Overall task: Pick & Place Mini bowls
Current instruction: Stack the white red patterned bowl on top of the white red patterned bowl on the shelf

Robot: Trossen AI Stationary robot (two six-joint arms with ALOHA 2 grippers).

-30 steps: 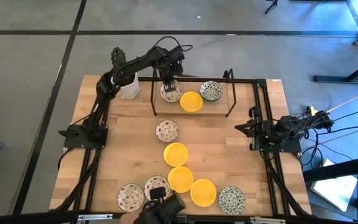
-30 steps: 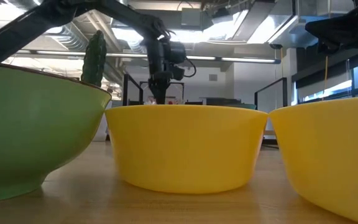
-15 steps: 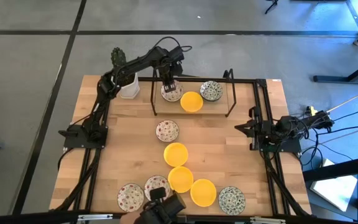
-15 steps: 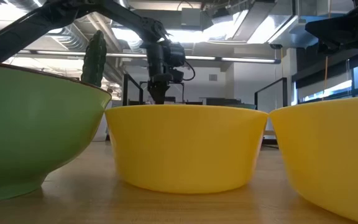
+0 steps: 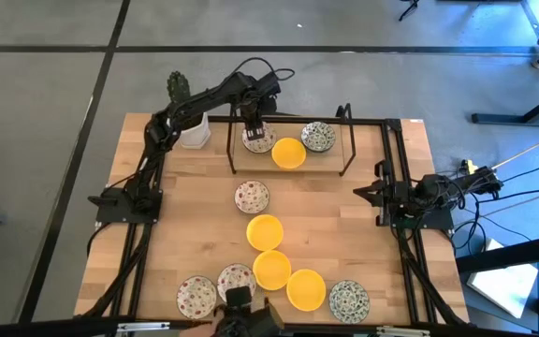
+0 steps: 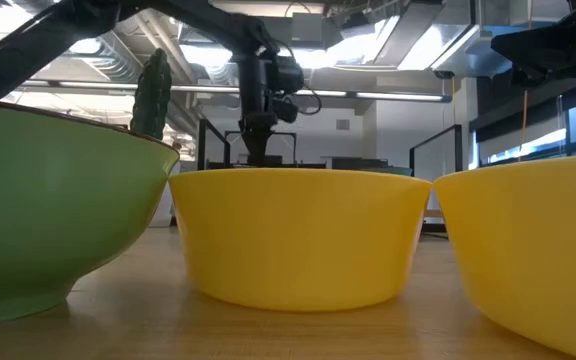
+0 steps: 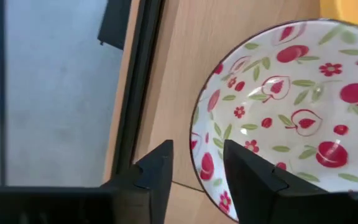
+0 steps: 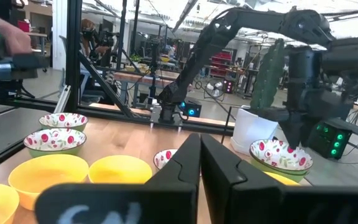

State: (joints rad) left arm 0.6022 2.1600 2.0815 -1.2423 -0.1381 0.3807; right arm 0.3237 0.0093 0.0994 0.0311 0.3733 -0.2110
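Note:
At the table's far edge a white mini bowl with red flowers rests on its base beside a yellow one and a blue-green patterned one. My left gripper points down over the flowered bowl's far-left rim, open. One finger stands outside the rim and one over the inside; I see no touch. More mini bowls lie mid-table and near the front edge. My right gripper waits shut at the table's right side.
A black wire frame stands around the three far bowls. A white cactus pot sits at the far left corner. Black rails run along both table sides. In the low view, big yellow and green bowls fill the foreground.
My left gripper has opened over the flowered bowl at the far edge, let go of its rim and risen a little. The bowl stays where it was on the raised shelf.

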